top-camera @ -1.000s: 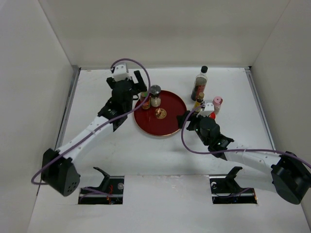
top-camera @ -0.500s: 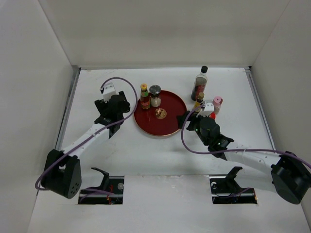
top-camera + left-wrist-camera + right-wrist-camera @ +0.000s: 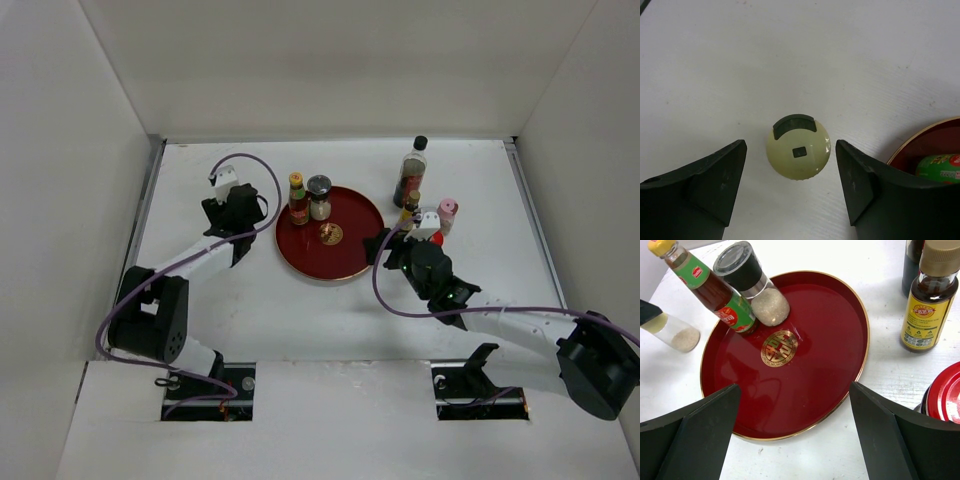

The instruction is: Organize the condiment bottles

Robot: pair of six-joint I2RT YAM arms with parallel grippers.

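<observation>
Two bottles, the yellow-capped sauce and the grey-capped shaker, stand on the red tray while your left end effector gapes wide over the cream bottle on the counter beside it; your right end effector, also wide, faces the tray

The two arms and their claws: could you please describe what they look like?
The left arm and right arm are white links with black joints and bases, each trailed by a purple cable. The left claw and right claw have broad, matte black fingers.
</observation>
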